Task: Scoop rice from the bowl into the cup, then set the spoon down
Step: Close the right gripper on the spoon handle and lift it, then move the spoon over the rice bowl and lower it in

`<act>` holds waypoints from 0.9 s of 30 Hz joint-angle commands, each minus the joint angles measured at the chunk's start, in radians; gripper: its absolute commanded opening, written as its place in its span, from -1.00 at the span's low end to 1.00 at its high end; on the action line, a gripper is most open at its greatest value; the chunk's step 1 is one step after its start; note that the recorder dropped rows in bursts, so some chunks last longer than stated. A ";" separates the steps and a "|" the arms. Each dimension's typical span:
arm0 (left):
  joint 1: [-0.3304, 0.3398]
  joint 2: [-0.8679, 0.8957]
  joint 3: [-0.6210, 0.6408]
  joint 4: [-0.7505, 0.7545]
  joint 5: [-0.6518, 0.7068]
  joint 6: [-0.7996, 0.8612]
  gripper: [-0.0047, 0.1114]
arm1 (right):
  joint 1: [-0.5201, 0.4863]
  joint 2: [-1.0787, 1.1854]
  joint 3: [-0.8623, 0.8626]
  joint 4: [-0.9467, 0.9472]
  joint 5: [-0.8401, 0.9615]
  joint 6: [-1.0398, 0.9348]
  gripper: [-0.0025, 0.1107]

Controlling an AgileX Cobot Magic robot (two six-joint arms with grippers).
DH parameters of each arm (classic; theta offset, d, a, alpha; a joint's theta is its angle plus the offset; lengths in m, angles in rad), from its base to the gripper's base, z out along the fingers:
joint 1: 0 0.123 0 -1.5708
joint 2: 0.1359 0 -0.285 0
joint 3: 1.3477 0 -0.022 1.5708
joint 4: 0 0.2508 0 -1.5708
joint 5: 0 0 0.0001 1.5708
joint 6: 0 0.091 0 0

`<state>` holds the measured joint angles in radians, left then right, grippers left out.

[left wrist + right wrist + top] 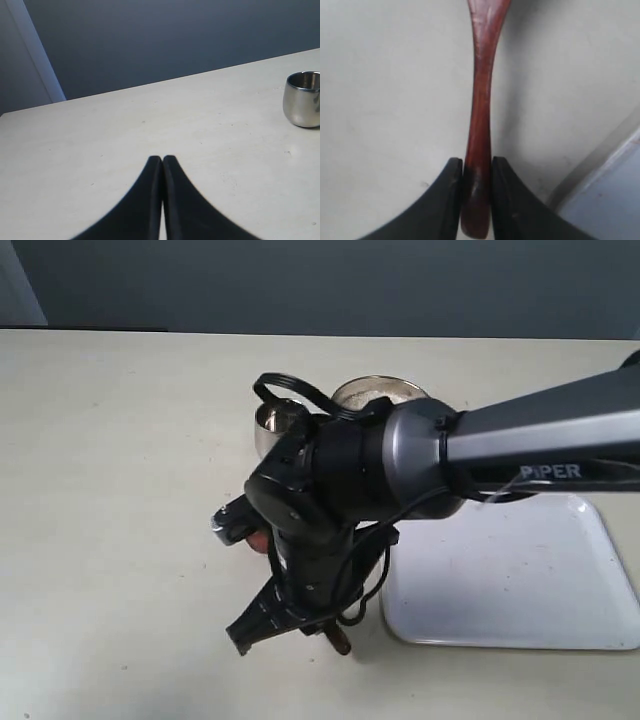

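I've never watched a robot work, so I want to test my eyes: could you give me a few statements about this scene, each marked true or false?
1. The right gripper clamps the slim reddish-brown wooden spoon by its handle. True.
2. The left gripper holds the small shiny steel cup. False: its jaws are shut on nothing; the cup stands apart on the cream table.
3. The round metal bowl sits on the flat white tray. False: it stands on the table beside the cup.
4. The cup stands upright. True.
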<state>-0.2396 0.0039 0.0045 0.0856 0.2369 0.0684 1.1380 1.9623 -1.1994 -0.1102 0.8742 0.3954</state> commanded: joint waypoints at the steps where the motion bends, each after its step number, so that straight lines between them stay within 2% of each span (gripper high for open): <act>1: -0.003 -0.004 -0.005 0.001 0.002 -0.004 -0.91 | 0.012 -0.029 -0.003 -0.115 0.078 -0.044 -0.97; 12: -0.003 -0.004 -0.005 0.001 0.002 -0.004 -0.91 | 0.039 -0.148 -0.003 -0.528 0.347 -0.071 -0.97; 15: -0.003 -0.004 -0.005 0.001 0.002 -0.004 -0.91 | 0.032 -0.154 -0.003 -0.654 0.347 -0.126 -0.97; 20: -0.003 -0.004 -0.005 0.001 0.002 -0.004 -0.91 | -0.028 -0.154 -0.003 -0.721 0.347 -0.286 -0.97; 27: -0.003 -0.004 -0.005 0.001 0.002 -0.004 -0.91 | -0.144 -0.154 -0.003 -0.812 0.347 -0.343 -0.97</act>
<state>-0.2396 0.0039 0.0045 0.0856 0.2369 0.0684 1.0413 1.8187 -1.1994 -0.8545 1.2116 0.0749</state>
